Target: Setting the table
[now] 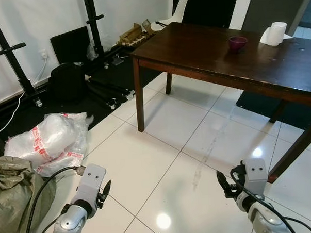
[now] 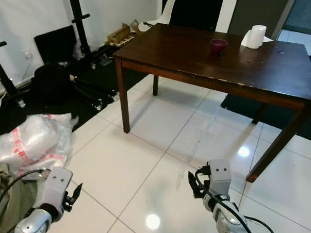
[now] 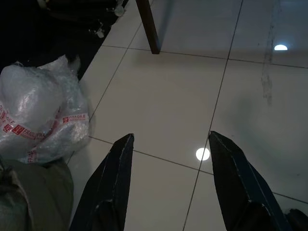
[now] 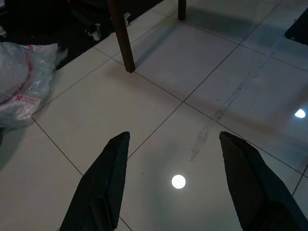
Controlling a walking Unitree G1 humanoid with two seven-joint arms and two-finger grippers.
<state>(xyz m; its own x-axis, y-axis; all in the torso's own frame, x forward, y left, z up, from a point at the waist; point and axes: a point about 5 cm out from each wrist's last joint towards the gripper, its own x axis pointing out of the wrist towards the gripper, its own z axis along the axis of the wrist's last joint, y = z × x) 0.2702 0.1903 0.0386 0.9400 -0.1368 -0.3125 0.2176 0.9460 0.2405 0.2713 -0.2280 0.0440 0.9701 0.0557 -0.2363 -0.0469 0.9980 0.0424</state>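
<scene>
One big dark wooden table [image 1: 204, 52] stands on the white tile floor [image 1: 162, 147], ahead of the robot. Beside it, on the robot's left, lie a clear plastic bag [image 1: 48, 139] with red tape and a green sack [image 1: 14, 195]. On the far part of the table sit a white paper roll [image 1: 277, 33] and, near it, a small purple bowl [image 1: 238, 42]. High above the floor, the left gripper [image 3: 168, 159] and the right gripper [image 4: 173, 159] both have fingers spread wide, holding nothing.
</scene>
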